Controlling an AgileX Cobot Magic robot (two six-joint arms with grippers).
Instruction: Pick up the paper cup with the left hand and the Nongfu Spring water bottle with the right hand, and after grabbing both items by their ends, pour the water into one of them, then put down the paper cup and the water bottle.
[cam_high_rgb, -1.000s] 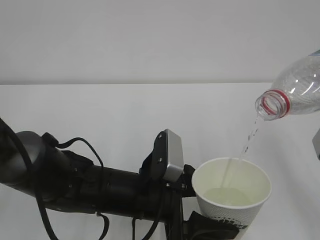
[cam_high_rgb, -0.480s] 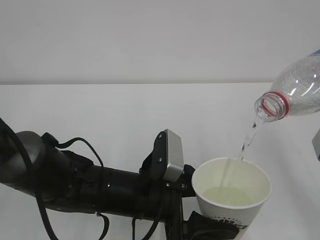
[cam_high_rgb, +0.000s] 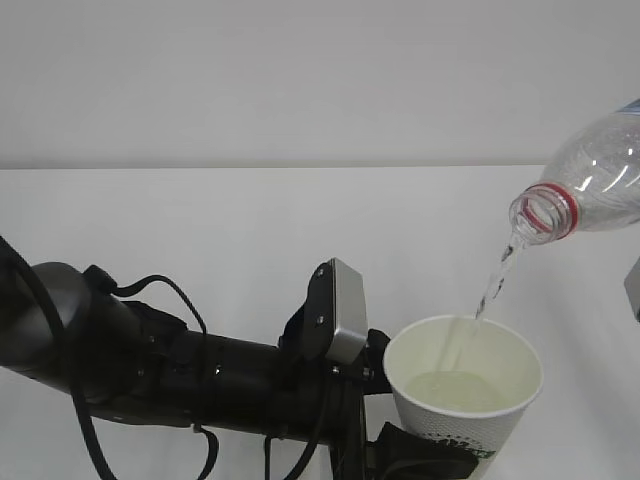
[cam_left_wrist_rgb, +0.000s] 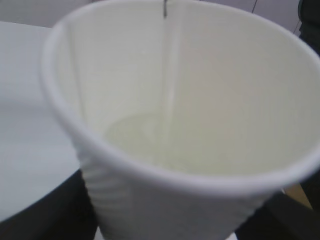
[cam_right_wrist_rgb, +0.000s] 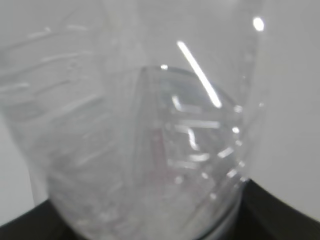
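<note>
Water (cam_high_rgb: 492, 282) falling in thin stream from tilted Nongfu Spring water bottle (cam_high_rgb: 590, 180) into paper cup (cam_high_rgb: 462, 390) just below. Cup grasped low down by left hand (cam_high_rgb: 425, 455). Bottle's end gripped by right hand (cam_right_wrist_rgb: 280, 215), seen only at frame bottom.

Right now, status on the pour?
Left gripper holding paper cup. Right gripper's bottle tilted, water streaming into cup. Nothing in the way.
</note>
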